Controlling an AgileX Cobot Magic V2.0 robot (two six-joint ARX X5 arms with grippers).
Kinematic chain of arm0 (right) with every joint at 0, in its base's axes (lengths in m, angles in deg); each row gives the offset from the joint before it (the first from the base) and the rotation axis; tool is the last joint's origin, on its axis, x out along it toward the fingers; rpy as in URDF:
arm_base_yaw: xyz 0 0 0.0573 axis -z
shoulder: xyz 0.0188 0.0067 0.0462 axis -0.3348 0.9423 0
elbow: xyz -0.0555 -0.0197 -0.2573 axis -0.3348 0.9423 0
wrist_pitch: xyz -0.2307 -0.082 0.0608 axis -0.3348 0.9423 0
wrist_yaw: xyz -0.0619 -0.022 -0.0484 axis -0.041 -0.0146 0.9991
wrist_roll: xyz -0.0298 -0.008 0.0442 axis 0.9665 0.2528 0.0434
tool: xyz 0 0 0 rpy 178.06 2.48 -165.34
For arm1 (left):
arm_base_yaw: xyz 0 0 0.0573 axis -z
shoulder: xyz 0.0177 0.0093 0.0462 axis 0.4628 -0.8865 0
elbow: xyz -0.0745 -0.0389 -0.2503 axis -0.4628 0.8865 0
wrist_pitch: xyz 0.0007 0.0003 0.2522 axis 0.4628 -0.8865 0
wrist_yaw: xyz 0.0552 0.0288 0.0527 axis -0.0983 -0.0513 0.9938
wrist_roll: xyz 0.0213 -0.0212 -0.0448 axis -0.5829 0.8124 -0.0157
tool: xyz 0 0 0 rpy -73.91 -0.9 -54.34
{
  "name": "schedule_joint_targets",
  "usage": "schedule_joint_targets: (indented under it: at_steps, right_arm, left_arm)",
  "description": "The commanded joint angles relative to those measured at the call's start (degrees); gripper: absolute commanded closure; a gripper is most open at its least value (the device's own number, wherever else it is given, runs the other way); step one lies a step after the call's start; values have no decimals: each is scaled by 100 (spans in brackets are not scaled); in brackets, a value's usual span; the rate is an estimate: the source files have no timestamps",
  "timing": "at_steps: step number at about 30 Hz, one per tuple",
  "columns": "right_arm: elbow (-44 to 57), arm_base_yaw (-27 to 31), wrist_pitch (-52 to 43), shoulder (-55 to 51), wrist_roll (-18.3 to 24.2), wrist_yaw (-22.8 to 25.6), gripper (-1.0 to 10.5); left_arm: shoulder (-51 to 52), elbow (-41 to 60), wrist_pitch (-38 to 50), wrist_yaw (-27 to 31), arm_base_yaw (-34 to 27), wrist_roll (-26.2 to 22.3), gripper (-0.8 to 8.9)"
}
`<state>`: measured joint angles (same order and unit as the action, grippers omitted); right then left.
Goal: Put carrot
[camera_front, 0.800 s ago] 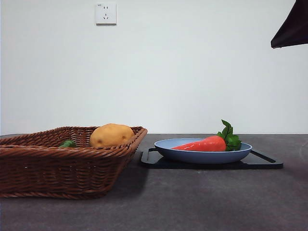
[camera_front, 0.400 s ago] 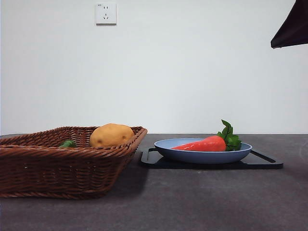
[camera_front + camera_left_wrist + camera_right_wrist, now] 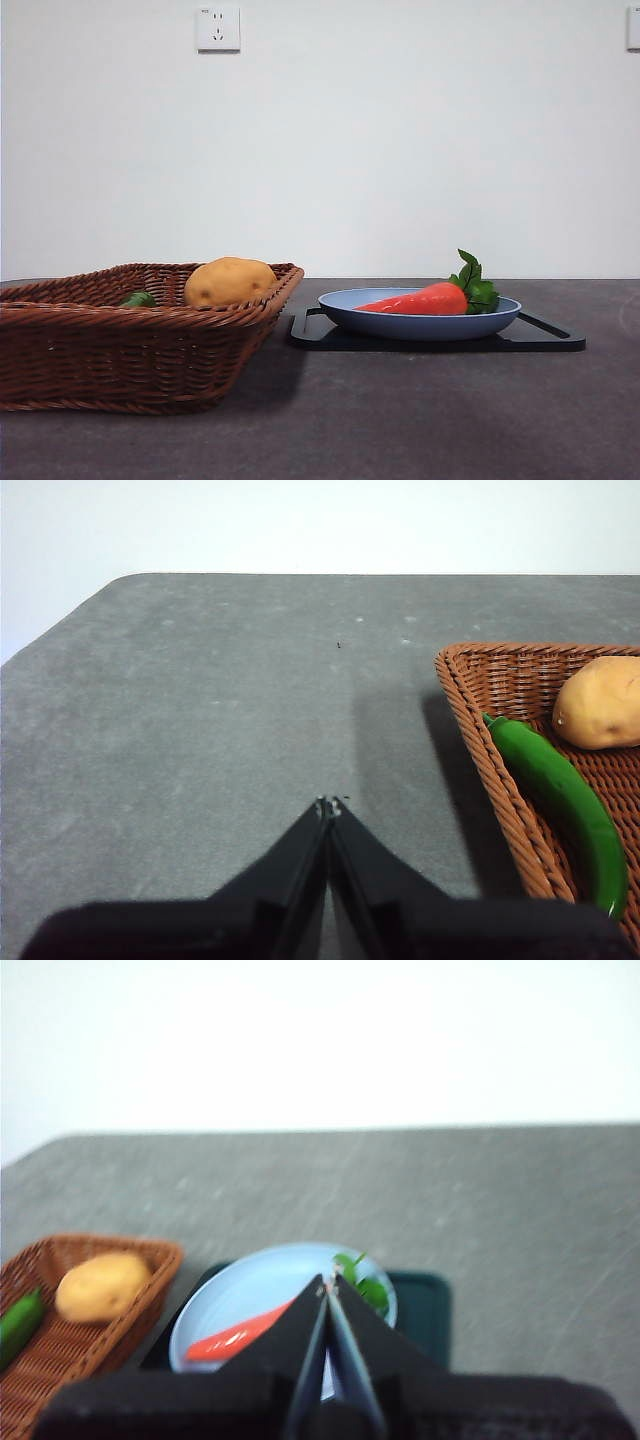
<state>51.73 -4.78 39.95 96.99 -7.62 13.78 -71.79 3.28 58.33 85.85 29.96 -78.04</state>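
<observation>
The orange-red carrot point(image 3: 425, 300) with green leaves lies in a blue plate point(image 3: 420, 322) on a black tray point(image 3: 545, 335) at the right. It also shows in the right wrist view point(image 3: 235, 1337) on the plate point(image 3: 240, 1300). My right gripper point(image 3: 327, 1283) is shut and empty, high above the plate, out of the front view. My left gripper point(image 3: 328, 803) is shut and empty over bare table beside the basket's outer edge.
A brown wicker basket point(image 3: 120, 345) at the left holds a yellowish potato point(image 3: 230, 282) and a green vegetable point(image 3: 140, 299). They also show in the left wrist view: the basket point(image 3: 500, 780), the potato point(image 3: 600, 702) and the vegetable point(image 3: 560, 800).
The black arm tip at the front view's top right corner has gone out of view. The carrot, plate and basket have not moved.
</observation>
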Motion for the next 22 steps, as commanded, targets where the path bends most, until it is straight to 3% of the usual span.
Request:
schedule_joint_targets:
  at_steps: [1,5,11,22]
  right_arm:
    - [343,439,52,-455,131,-339,943]
    - [940,1143,52,-1067,136,-754,943]
    - [1779,1683,33,-1574,149,-750,943]
    - [2297,1829,20,-1991,216,-748,943]
  left_arm:
    - [28,57,26,4,-13,44,805]
    - [28,57,26,4,-13,44,805]
    - [28,57,26,4,-13,44,805]
    - [28,59,26,4,-13,44,805]
